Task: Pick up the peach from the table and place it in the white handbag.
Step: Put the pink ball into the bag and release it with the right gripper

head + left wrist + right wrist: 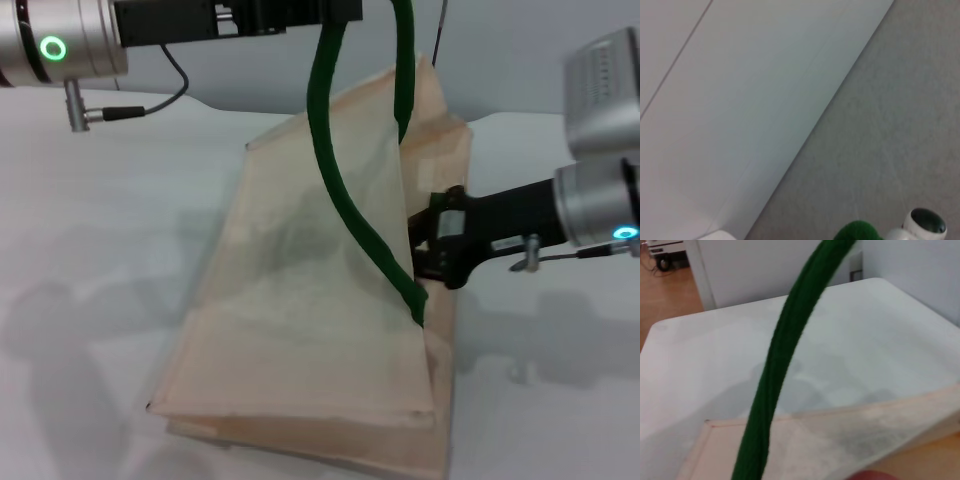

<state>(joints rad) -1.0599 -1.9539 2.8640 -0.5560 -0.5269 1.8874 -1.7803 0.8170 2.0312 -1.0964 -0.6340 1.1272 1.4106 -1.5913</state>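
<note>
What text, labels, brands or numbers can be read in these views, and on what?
None readable in any view.
The white handbag and its green handles carry no print.
The table is plain.
The left gripper, up by the handles, and the right gripper, at the bag's opening, show no legible marking.
Green and blue ring lights on the arms are lights, not signs.

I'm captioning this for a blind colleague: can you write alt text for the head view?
A cream white handbag rests on the table, held by its green handle, which runs up to the left gripper at the top edge. The right gripper reaches into the bag's open side.
</note>
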